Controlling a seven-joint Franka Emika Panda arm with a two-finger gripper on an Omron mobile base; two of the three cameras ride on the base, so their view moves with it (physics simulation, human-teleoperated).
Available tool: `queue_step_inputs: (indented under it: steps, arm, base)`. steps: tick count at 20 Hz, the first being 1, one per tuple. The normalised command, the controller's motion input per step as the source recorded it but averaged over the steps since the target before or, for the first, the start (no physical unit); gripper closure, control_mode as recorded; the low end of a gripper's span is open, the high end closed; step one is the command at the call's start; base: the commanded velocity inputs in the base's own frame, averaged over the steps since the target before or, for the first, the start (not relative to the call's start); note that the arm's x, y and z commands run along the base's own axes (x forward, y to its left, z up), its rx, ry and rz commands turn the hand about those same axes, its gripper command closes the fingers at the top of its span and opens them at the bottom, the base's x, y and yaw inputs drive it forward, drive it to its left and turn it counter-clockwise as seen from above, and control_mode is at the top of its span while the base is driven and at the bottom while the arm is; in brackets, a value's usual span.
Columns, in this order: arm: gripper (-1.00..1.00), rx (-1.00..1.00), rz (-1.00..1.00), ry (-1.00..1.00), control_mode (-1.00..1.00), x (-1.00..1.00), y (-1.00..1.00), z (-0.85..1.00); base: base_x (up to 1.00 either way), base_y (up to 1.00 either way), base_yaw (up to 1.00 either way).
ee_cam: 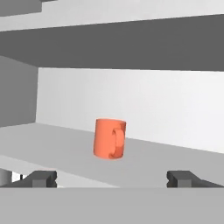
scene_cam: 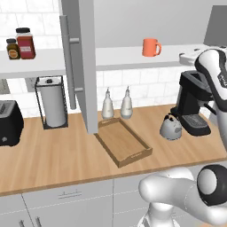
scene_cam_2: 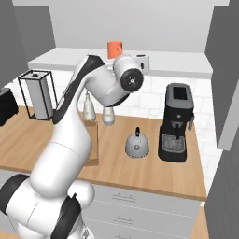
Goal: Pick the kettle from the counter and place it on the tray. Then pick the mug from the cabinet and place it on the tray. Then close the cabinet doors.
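Mug [ee_cam: 110,138] upright on cabinet shelf [ee_cam: 148,159]

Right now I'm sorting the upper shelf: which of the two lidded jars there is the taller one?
The right jar, red-brown with a white band under its black lid. The left jar beside it is shorter and more orange. Both stand on the open shelf.

The mug [ee_cam: 110,138] stood alone on the cabinet's white shelf [ee_cam: 175,157], open shelf on both sides. The left cabinet door [scene_cam: 85,62] hung open over the tray [scene_cam: 123,142]. Two bottles [scene_cam: 117,104] stood behind the tray.
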Motion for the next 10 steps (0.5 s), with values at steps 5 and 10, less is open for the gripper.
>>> queue_step_inputs:
  steps: [5, 10]
  arm:
    - [-1.0, 0.03, 0.03, 0.0, -1.0, 0.18, -0.22, -0.13]
    - [-1.0, 0.02, 0.0, 0.0, -1.0, 0.42, 0.0, 0.0]
  base:
    - [0.0, 0.0, 0.0]
    - [0.0, 0.0, 0.0]
